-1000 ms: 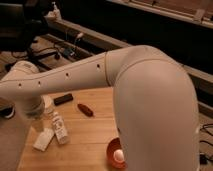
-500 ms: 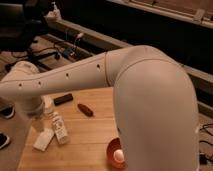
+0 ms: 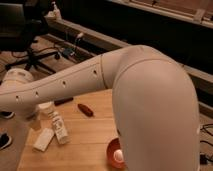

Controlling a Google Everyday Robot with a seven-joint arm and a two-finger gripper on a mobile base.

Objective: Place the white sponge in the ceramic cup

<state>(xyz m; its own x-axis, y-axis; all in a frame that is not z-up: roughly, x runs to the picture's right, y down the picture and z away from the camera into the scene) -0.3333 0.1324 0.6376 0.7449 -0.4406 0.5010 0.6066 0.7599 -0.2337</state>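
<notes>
Near the white sponge (image 3: 43, 139), tool (image 3: 33, 119) stays put

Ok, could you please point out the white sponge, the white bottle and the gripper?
white sponge (image 3: 43, 139): camera view, middle of its flat top.
white bottle (image 3: 59, 128): camera view, middle of its body.
gripper (image 3: 36, 119): camera view, its lower end, at far left just above the sponge.

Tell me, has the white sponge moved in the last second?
No. The white sponge lies just left of the white bottle, as before; the gripper hangs just above it.
</notes>
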